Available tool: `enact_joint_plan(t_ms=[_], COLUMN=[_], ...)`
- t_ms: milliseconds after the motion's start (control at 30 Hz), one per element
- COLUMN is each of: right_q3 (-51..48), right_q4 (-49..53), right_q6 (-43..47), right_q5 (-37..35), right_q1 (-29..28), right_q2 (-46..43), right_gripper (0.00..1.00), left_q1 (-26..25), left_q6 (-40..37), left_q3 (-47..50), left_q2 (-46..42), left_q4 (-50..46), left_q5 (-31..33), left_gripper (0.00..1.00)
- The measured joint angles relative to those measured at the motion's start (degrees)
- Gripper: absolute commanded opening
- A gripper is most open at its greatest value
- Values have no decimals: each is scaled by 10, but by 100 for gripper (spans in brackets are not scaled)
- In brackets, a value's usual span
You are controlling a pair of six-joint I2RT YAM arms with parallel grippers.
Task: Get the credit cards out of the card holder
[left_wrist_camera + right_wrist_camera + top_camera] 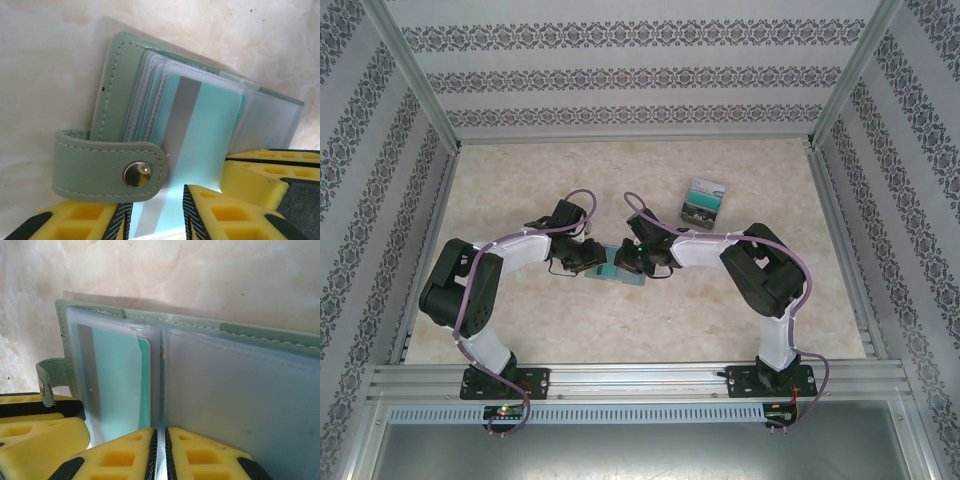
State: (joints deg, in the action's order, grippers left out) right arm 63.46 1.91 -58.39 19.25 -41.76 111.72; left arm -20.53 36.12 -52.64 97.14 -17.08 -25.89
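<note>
The green card holder lies open at the table's middle between both grippers. Its snap strap hangs loose beside the clear sleeves. One of the credit cards, teal with a silver stripe, sits inside a sleeve by my left gripper. That gripper's jaws stand apart with the card's face showing in the gap. My right gripper is shut on the thin edge of a clear sleeve; the same teal card sits in the pocket to its left. More credit cards lie stacked at the back right.
The marble-look tabletop is bounded by aluminium rails and patterned walls. A yellow finger of the right gripper crowds the left wrist view. The arms' elbows bulge outward on both sides.
</note>
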Motion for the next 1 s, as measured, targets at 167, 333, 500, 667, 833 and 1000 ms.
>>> enact_joint_plan(t_ms=[167, 333, 500, 667, 833, 1000], right_q3=[-1, -25, -37, -37, -37, -37], right_q4=[-1, -18, -24, -41, -72, -78], right_q6=[-3, -6, -12, -16, -22, -28], right_q5=[1, -19, -27, -22, -7, 2], right_q1=[0, 0, 0, 0, 0, 2], right_q2=[0, -18, -27, -26, -18, -8], right_gripper=[16, 16, 16, 16, 16, 16], left_q1=[0, -1, -1, -1, -1, -1], left_q6=[2, 2, 2, 2, 2, 2], left_q3=[0, 0, 0, 0, 0, 0], left_q2=[0, 0, 0, 1, 2, 3], left_q4=[0, 0, 0, 0, 0, 0], left_q5=[2, 2, 2, 1, -1, -2], left_gripper=[30, 30, 30, 30, 30, 30])
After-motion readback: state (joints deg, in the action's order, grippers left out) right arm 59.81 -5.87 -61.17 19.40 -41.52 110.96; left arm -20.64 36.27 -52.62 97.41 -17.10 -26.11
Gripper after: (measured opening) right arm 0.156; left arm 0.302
